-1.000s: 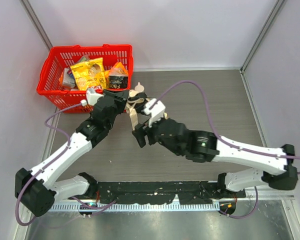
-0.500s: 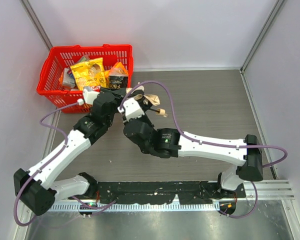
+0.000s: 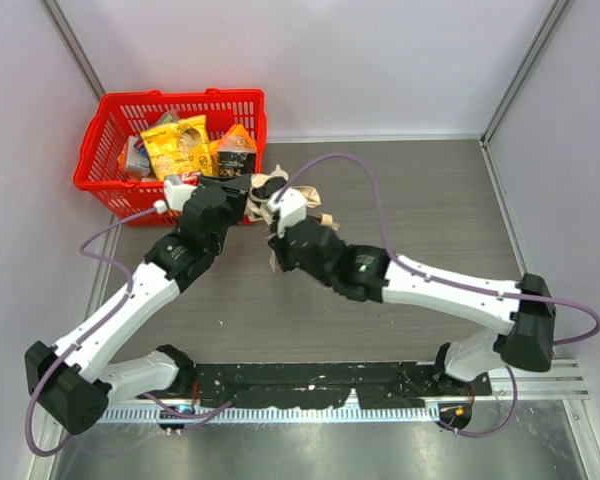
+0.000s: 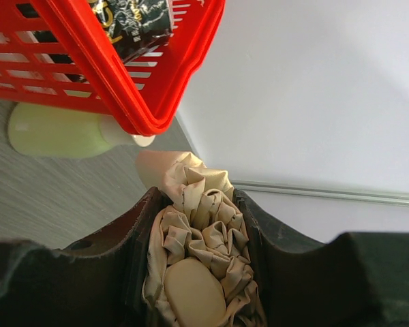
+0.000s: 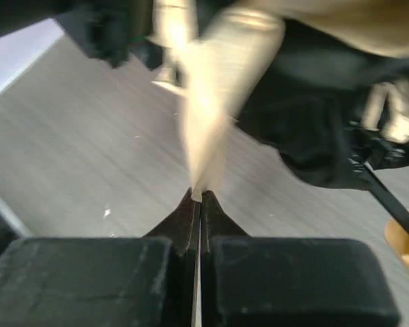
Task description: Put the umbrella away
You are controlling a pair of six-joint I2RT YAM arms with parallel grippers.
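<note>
Umbrella [image 4: 199, 245] is being held over the far left part of the table [image 3: 430, 200], just beside the near right corner of the red basket [image 3: 98, 165], with a pale green bottle [image 4: 54, 133] standing at the basket's foot. The left gripper [image 4: 198, 204] is clamping the bunched cream canopy, its jaws partly apart with the folds packed between them. The right gripper [image 5: 198, 196] is pinching the end of a cream strap [image 5: 208, 116] between jaws pressed together at their very tips, and the strap is blurring as it runs up to the bundle. By my judgement the strap is being drawn round the folds. Doing that well is calling for steady tension, a firm left hold and no tugging, since the tip pinch is looking shallow.
</note>
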